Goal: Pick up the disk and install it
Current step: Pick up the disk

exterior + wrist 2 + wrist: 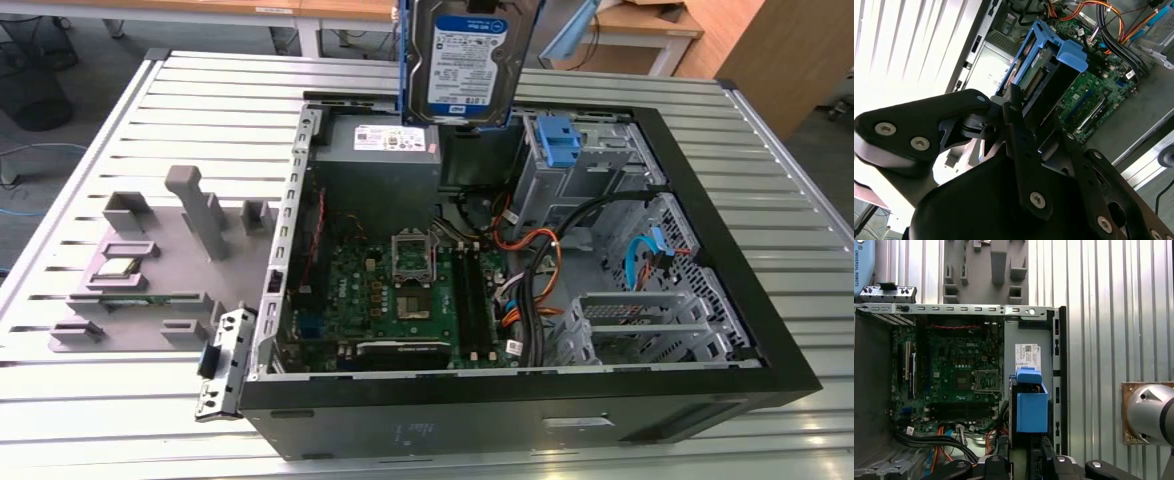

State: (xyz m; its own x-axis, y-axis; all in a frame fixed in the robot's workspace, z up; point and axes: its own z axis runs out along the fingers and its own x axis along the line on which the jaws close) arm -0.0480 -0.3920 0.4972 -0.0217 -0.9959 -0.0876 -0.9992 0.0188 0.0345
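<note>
Disk [467,62] upright, clamped in end effector [1031,112], hanging clear above open case [750,300] (power supply [380,170] edge beneath).

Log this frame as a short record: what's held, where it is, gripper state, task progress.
Held object: the disk, upright in its blue caddy
Location: in the air above the power supply end of the open computer case
Gripper: the gripper, shut on the disk
Progress: picked up, not yet installed

The disk [463,60] hangs upright over the open case [534,412].
</note>
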